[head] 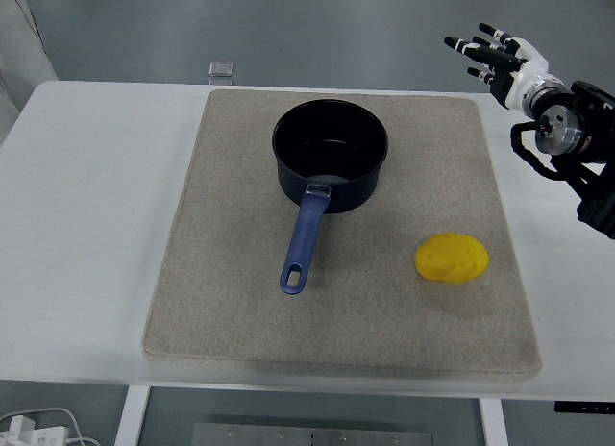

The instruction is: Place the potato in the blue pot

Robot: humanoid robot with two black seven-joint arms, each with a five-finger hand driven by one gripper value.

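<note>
Currently, nearest the table's (86,225) front edge: bare beige mat (231,311), nothing on its near strip. Below the table edge, bottom left, a white cable or plug (29,432) on the floor.

Next up, the potato (452,259): yellow, lying on the mat's right side, near the right border, nothing touching it. It sits well apart from the pot, to the pot's right and nearer the camera.

Pot handle (303,239): blue, points toward the near edge, tilted slightly left, hanging hole at its tip.

Blue pot (331,153): upright on the far half of the mat, about centred left-to-right, dark inside, looks empty.

Right hand (500,57): up at the far right, off the mat, beyond the table's far-right corner area, well away from both potato and pot. Fingers (471,48) spread and extended, pointing left, holding nothing. Black forearm runs out the right edge.

Far edge of table: a small clear or grey block (221,70) just behind the mat's far-left corner. A bit of white clothing (19,28) at top left.
</note>
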